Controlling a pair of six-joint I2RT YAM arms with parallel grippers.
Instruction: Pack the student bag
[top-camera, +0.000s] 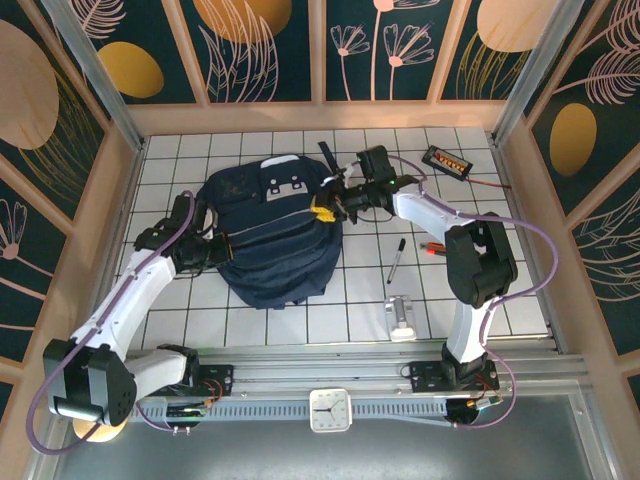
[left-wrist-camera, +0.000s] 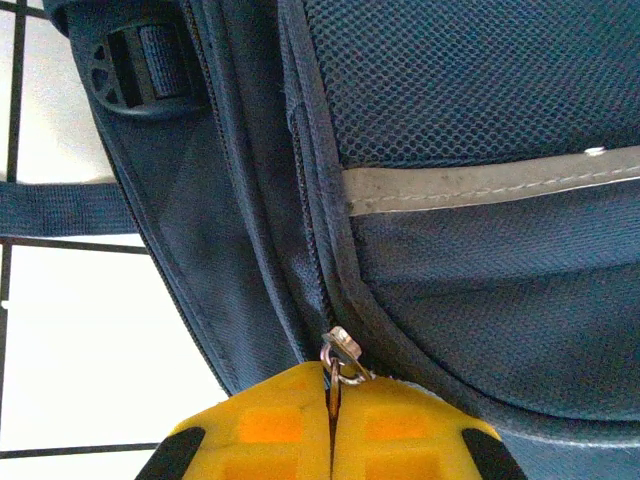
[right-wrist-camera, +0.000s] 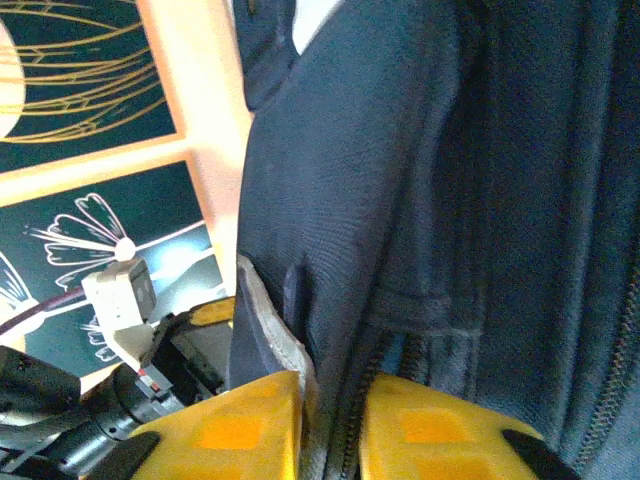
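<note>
Top external view: the student bag, a large navy-blue fabric backpack with grey reflective stripes, lies flat in the middle of the white tiled table. The arms reach in from both sides. A slim black pen and a flat black rectangular device lie on the tiles to its right, outside the bag.

Left gripper: yellow pads pressed together, clamped on the small silver metal zipper pull at the bag's left edge, just below a grey stripe.

Right gripper: at the bag's upper right side. Pads stand slightly apart with a fold of blue fabric and zip tape between them. Whether they press that fold cannot be told.

Assessment: the step in hand appears to be running the zip open so the loose items can go in. Packing proper is not yet begun.

Recommendations:
- Draw the pull along the line of the zip teeth, not away from the bag, or the slider will bind.
- Keep the pull low and close to the fabric, since the tab is thin and may slip from the pads.
- Secure the right-hand fold first, so the soft bag stays taut and does not drag across the tiles.
- Watch the curved corner, where the slider is likeliest to jam.
</note>
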